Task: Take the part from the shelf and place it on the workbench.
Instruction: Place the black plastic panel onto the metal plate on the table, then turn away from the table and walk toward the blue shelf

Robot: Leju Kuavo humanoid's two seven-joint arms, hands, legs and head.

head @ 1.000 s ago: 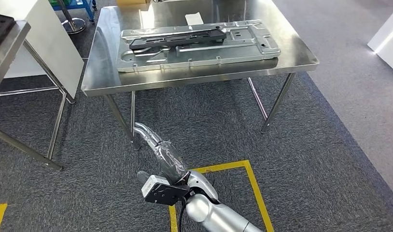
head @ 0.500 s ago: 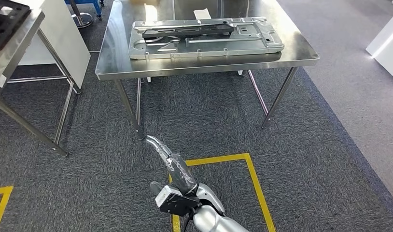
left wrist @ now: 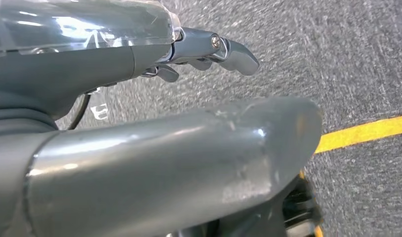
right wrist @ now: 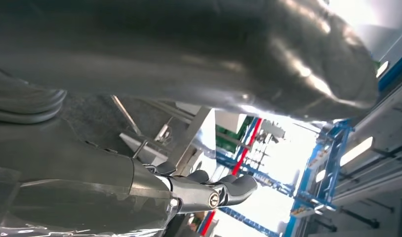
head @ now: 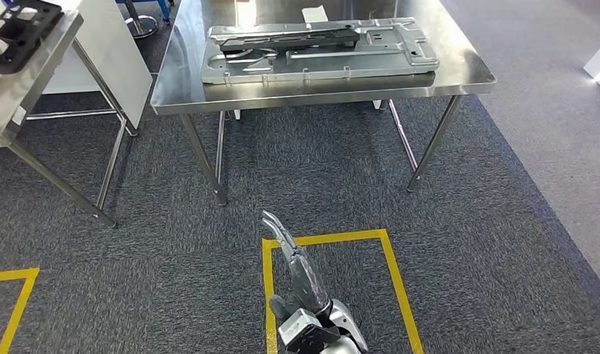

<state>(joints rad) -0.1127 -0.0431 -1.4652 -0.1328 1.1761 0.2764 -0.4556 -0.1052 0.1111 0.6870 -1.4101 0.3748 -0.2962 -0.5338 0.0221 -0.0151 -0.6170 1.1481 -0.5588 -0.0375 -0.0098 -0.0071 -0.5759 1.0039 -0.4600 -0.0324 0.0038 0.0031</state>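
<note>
Part (head: 319, 49), a flat metal plate, lies along the near edge of the surface (head: 470, 74). We judge placement done. Left hand (head: 291, 258) hangs over the floor, fingers straight, holding nothing; right hand (right wrist: 199, 190) looks likewise empty. Next: stand clear.

- The counter (head: 172, 96) stands ahead, across the floor (head: 503, 243) from the robot.
- A large flat plate (head: 319, 63) lies on the counter, spanning most of its width.
- A long part (head: 290, 37) lies on the plate, toward its far edge.
- A paper slip (head: 314, 13) lies on the counter behind the plate.
- A second table (head: 17, 103) stands to the left of the counter, with a tray (head: 21, 28) on it.
- A taped square (head: 330, 240) marks the floor before the counter.
- One hand (head: 297, 269) reaches out over the square's far line.
</note>
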